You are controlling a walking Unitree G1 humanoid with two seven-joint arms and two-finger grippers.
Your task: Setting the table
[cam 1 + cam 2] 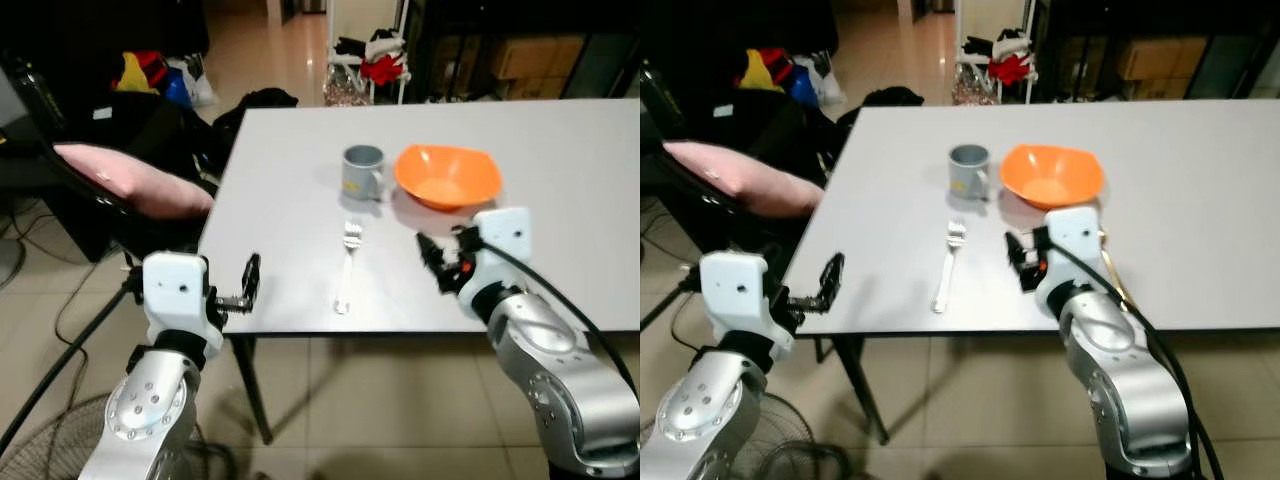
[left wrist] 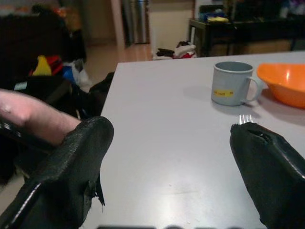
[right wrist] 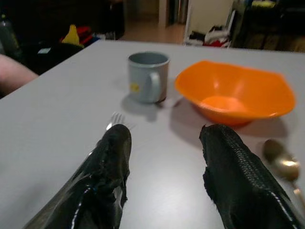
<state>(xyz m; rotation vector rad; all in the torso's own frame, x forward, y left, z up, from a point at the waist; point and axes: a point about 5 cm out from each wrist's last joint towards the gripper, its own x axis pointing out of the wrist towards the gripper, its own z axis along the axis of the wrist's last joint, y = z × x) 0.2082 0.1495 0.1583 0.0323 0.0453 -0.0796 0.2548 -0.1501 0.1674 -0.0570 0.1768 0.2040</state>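
On the white table (image 1: 560, 150) stand a grey mug (image 1: 363, 171) and, to its right, an orange bowl (image 1: 447, 176). A silver fork (image 1: 347, 265) lies in front of the mug, tines pointing away from me. A gold spoon (image 3: 281, 160) rests on the table to the right of the bowl's front. My left gripper (image 1: 250, 280) hovers open at the table's near-left edge, with nothing between its fingers (image 2: 71, 167). My right gripper (image 1: 437, 260) is open just above the table, in front of the bowl and to the right of the fork, empty.
A dark chair with a pink cushion (image 1: 130, 180) stands left of the table. A fan (image 1: 40, 440) and cables lie on the tiled floor at lower left. Clothes and a white rack (image 1: 370, 60) sit beyond the table's far edge, with boxes (image 1: 530, 55) behind.
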